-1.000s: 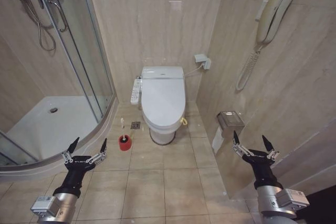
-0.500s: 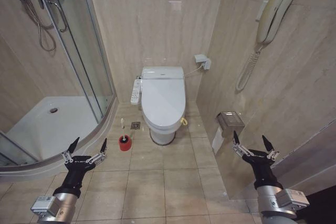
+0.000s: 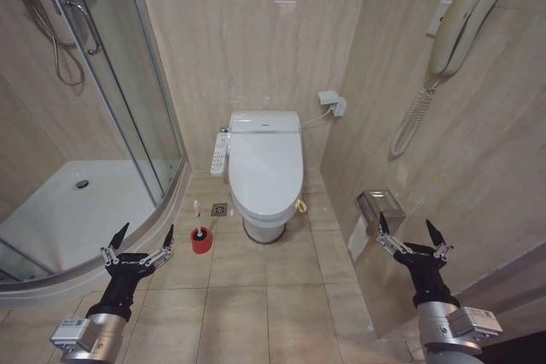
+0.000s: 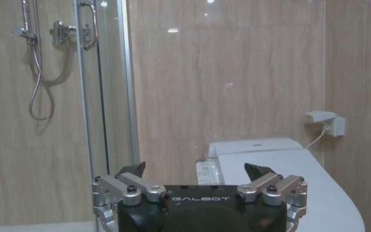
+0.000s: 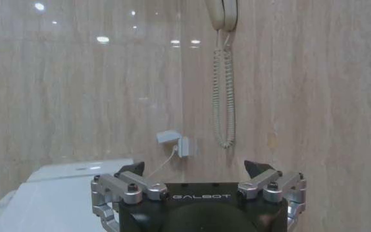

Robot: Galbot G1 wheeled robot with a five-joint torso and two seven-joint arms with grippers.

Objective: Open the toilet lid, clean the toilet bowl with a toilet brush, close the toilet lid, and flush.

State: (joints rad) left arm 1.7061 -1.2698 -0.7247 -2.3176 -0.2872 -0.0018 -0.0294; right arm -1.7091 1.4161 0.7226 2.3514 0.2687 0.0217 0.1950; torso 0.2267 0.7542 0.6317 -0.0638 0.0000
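Note:
The toilet lid [image 3: 266, 166] is glossy white and lies down flat over the toilet bowl, whose rounded base [image 3: 263, 229] shows beneath it against the back wall. Left of the base, the toilet brush [image 3: 200, 222] stands with its thin white handle up in a small red cup [image 3: 201, 242] on the floor. My left gripper [image 3: 143, 236] is open, low at the left, short of the red cup. At the lower right my right gripper [image 3: 407, 234] is open beside the wall. The left wrist view has the lid [image 4: 301, 183] beyond the open left gripper [image 4: 196, 169]. The right gripper [image 5: 195, 167] also stands open.
A glass shower cabin [image 3: 102, 108] with a white tray [image 3: 60, 219] fills the left side. A wall phone [image 3: 456, 27] with coiled cord and a paper holder [image 3: 380, 207] hang on the right wall. A control panel [image 3: 220, 153] sits on the toilet's left side. A floor drain [image 3: 219, 209] lies nearby.
The whole picture has shifted: the toilet and brush appear slightly larger and nearer, so the camera has moved forward. Both grippers keep the same open pose.

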